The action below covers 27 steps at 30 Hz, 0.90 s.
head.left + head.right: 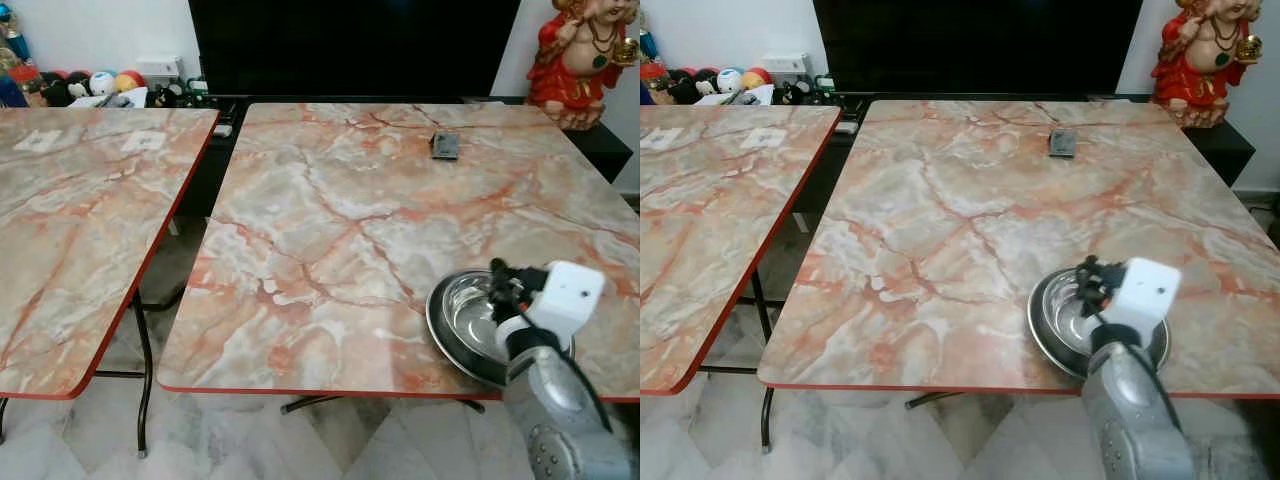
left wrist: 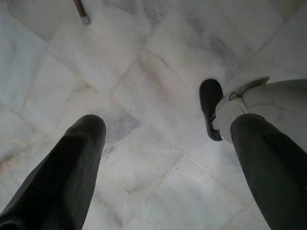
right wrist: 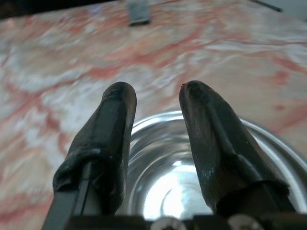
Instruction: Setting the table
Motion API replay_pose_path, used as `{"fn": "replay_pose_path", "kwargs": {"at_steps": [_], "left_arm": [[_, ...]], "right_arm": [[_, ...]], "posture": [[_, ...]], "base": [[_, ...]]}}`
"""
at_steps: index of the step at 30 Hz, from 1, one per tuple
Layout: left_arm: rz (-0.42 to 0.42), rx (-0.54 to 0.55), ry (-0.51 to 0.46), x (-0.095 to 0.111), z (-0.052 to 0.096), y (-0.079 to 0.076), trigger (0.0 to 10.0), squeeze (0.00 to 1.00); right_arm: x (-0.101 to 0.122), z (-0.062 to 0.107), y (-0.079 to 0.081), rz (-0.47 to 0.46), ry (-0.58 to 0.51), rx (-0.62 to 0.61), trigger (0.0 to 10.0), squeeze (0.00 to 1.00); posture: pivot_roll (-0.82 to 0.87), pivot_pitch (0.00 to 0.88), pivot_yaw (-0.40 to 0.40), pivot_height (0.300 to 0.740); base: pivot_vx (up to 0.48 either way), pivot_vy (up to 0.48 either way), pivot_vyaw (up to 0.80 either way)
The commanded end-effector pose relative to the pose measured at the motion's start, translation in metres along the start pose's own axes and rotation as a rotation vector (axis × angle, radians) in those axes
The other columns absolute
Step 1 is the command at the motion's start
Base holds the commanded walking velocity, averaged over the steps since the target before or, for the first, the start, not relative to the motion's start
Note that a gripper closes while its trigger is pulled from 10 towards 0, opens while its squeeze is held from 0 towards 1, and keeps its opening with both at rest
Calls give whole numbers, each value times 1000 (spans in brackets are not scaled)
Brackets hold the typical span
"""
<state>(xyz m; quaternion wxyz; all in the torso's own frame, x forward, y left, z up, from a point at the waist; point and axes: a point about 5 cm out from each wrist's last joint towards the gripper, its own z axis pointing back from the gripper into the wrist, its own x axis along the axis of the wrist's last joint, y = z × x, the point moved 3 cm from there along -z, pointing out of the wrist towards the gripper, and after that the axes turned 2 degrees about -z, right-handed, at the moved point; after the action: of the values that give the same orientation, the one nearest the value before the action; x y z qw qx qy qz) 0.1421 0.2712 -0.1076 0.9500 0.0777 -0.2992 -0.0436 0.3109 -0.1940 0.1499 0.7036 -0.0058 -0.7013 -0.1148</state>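
head eyes overlook the table (image 1: 400, 230); wrist cameras look along fingers.

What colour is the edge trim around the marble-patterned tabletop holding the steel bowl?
Red. The table's trim runs along its near and left edges, clearest in the left eye view.

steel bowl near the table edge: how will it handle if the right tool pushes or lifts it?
The bowl looks like rigid polished metal, so probably slippery between the right tool's fingers. Its broad, shallow shape should slide rather than tip. It sits near the table edge, so a push could drop it.
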Motion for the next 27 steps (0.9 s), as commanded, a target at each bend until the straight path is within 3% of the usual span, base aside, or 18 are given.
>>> {"fn": "replay_pose_path", "kwargs": {"at_steps": [1,14,21,27], "left_arm": [[18,15,23,-9,3,1,10000,0],[51,17,23,-10,3,2,10000,0],[62,15,22,-10,3,1,10000,0],[58,10,26,-11,3,1,10000,0]], "right_arm": [[1,0,2,42,-27,32,10000,0],[2,1,24,20,-114,154,10000,0],[3,2,28,-17,-137,167,10000,0],[-3,4,31,-16,-131,177,10000,0]], "posture": [[-39,58,0,740],[-26,20,3,740],[-27,7,5,740],[-29,4,6,740]], "base": [[0,0,0],[0,0,697],[0,0,0],[0,308,0]]}}
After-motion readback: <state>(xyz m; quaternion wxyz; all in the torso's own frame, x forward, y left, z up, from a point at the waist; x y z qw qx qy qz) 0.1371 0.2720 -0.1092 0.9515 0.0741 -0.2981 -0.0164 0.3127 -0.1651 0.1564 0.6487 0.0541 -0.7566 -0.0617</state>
